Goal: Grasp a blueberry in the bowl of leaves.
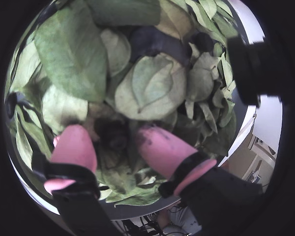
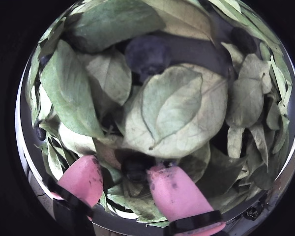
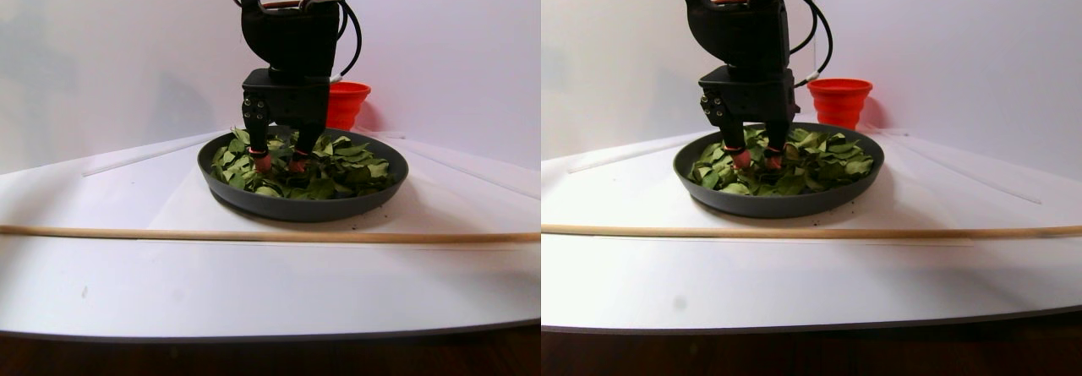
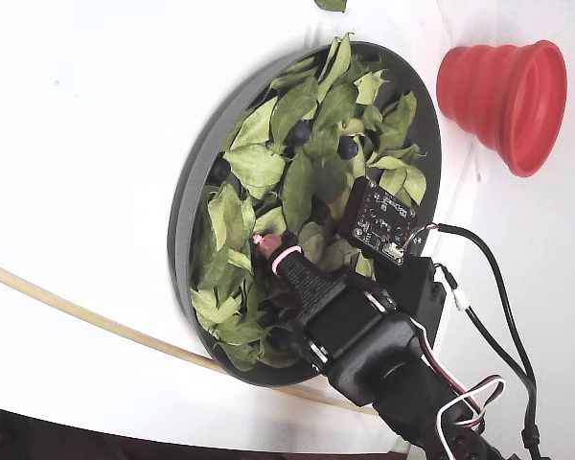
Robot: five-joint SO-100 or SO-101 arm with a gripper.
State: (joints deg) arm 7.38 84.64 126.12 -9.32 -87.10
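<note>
While the claw (image 2: 130, 179) sits low among the leaves (image 2: 177, 113), we are at the closing step of the grasp: its two pink fingertips (image 2: 174, 191) stand apart on either side of a small dark blueberry (image 2: 136, 168), which lies half tucked under a large pale leaf in the bowl (image 4: 187, 206). In a wrist view the right-hand tip looks to be touching or just beside the berry, while the left-hand tip (image 2: 83, 179) is a little off from it, so we judge nothing is gripped yet. Another blueberry (image 2: 146, 53) shows farther from the claw, past the big leaf, and we leave it alone. From the fixed view, we see the claw (image 4: 264, 245) planted in the bowl on the side away from the red cup (image 4: 503, 91), which stands apart on the surface (image 4: 77, 115). Our next move, we judge, calls for a gentle squeeze with no sideways push, since the berry could roll under the leaves or a leaf edge could get pinched with it; then a straight lift.
</note>
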